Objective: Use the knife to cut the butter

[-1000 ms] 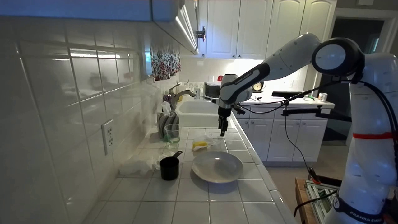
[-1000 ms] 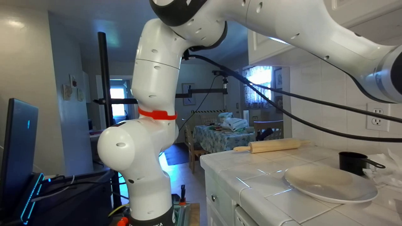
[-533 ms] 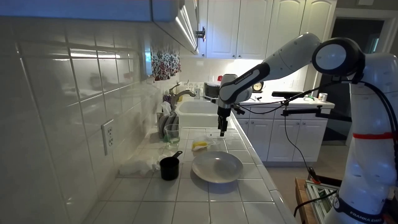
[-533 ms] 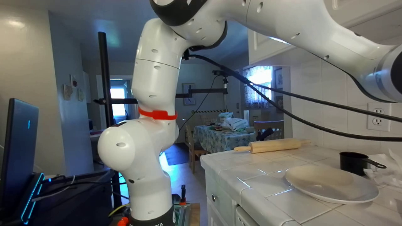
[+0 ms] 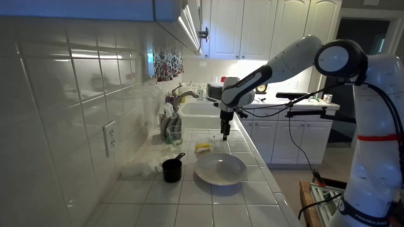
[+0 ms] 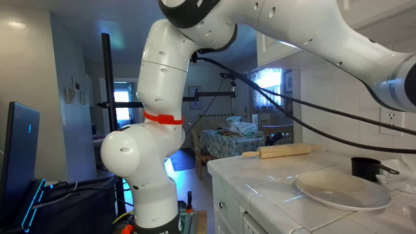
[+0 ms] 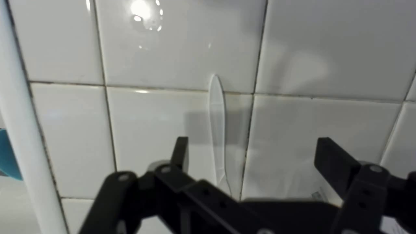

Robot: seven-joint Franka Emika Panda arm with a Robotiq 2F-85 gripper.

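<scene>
Butter (image 5: pixel 202 146): small yellow block on the worktop (image 5: pixel 195 195), roughly midway between its back and front edges, on the sink (image 5: pixel 202 122) side of the plate (image 5: pixel 221 170). Pale, thin wrapper (image 5: pixel 213 144) beside or under it; cannot tell how much it covers. Too small in view to say whether any cut shows.

Should be light, greasy, and softer than anything near it. Likely to skate on the smooth surface, wrapper and all, if pushed sideways. Would not squeeze it; expect dents.

Knife (image 7: pixel 217 130): whitish, looks like thin plastic, lying flat on the worktop. Gripper (image 7: pixel 252 148) above it, fingers spread wide, nothing pinched. In the wrist view the knife lies in the gap between them, off-centre, closer to the finger on that view's left. Going by where the gripper stands in an exterior view, knife is nearer the sink and the front edge than the butter.

Guess at handling: next to no weight, slick, bendy, could snap under a hard squeeze or heavy push. Lies so low that the fingertips would need to come almost to the worktop. Best taken across its width, which the fingers' alignment suits, at the handle, well back from the blade. Which end is handle, cannot be sure: one end is hidden behind the gripper.
</scene>
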